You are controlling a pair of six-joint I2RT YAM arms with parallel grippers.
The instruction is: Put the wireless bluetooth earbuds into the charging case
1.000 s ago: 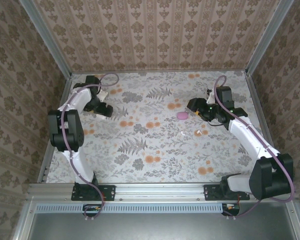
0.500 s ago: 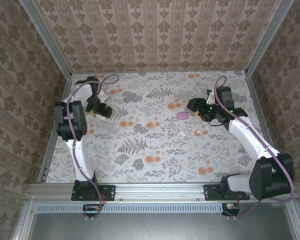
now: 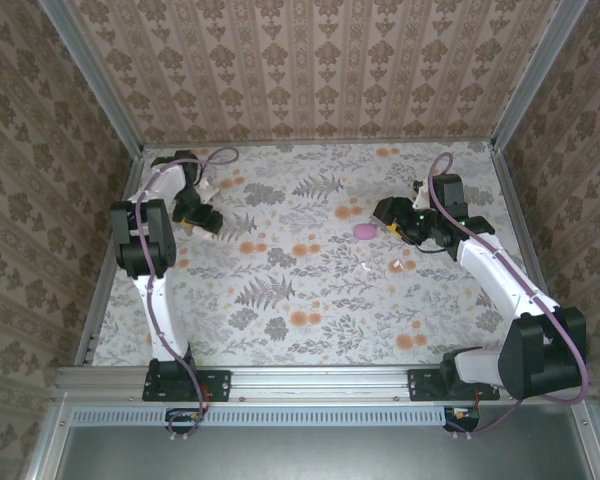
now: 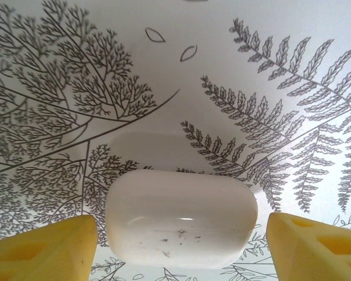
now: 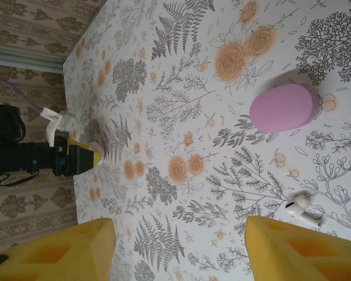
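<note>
The left gripper stands with its yellow fingers parted, one on each side of the white case. A thin strip of cloth shows between each finger and the case. We therefore read the jaws as open around it and not pressing on it. The case is a rounded, glossy white shell lying on the fern print, with a few dark flecks on its near face.

The right gripper also has its fingers apart, with only printed cloth between them, so it holds nothing. A white earbud lies on the cloth just beyond the finger at the right of that view, touching neither finger. Farther out rests the pink case, a smooth oval lying apart from the earbud and next to two orange flowers. At the left edge of the same view we see the left gripper low over the cloth, with something pale at its yellow tip.

From above, the left gripper sits at the far left of the table. The right gripper sits toward the far right, with the pink case just beside its tips. Nearer the arm bases than the pink case lie a pale speck and a second speck. We take them for earbuds, though at that size we cannot be sure. The two cases are well apart.
</note>
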